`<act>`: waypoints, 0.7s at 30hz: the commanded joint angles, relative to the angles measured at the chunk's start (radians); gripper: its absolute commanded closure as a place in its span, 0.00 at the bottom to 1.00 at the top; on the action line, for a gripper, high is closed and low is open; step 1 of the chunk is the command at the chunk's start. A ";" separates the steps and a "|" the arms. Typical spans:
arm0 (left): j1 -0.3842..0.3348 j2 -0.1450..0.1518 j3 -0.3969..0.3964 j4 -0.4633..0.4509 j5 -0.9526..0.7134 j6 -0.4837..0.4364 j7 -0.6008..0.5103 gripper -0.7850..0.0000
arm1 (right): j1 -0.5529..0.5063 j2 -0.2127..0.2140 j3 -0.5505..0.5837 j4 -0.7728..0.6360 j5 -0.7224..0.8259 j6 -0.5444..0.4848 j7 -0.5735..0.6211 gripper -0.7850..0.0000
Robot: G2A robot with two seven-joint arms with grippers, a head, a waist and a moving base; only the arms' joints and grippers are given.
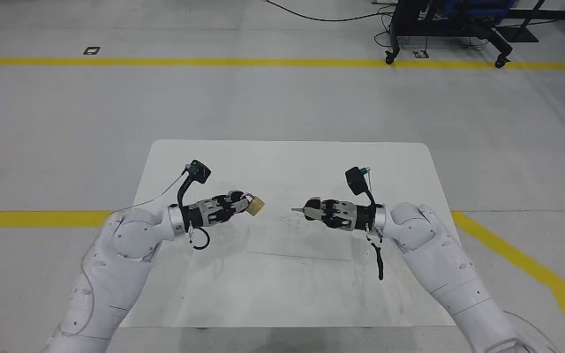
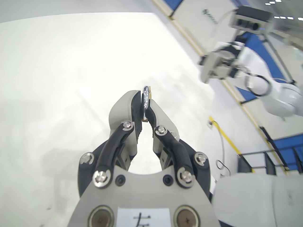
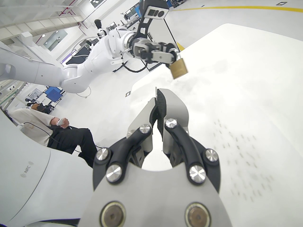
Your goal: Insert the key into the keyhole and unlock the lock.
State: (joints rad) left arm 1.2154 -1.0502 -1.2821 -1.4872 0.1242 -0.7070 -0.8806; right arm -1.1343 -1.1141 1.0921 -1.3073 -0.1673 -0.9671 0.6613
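A brass padlock hangs above the white table, held by its shackle in my left gripper, which is shut on it. The left wrist view shows the silver shackle pinched between the pads of that gripper. In the right wrist view the padlock dangles from the left gripper. My right gripper faces it a short gap away, shut on a key whose thin metal tip points toward the lock. The right gripper hides most of the key.
The table's front area lies below both arms. A dark wheeled cart stands on the floor far back right. Yellow floor lines run behind and beside the table.
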 commanded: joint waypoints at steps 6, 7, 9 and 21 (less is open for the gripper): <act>0.019 0.014 -0.014 0.004 -0.138 -0.109 -0.055 1.00 | 0.000 0.000 0.000 0.000 0.000 0.000 0.000 1.00; 0.021 0.014 -0.014 0.000 -0.130 -0.110 -0.048 1.00 | 0.000 0.000 0.000 0.000 0.000 0.000 0.000 1.00; 0.021 0.014 -0.014 0.000 -0.130 -0.110 -0.048 1.00 | 0.000 0.000 0.000 0.000 0.000 0.000 0.000 1.00; -0.046 -0.019 0.124 0.149 -0.578 0.038 -0.089 1.00 | -0.026 -0.004 -0.033 -0.104 0.119 -0.045 -0.082 1.00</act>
State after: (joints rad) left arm 1.1877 -1.0634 -1.1819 -1.3722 -0.3395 -0.6873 -0.9306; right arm -1.1590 -1.1174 1.0715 -1.3913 -0.0848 -1.0139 0.5791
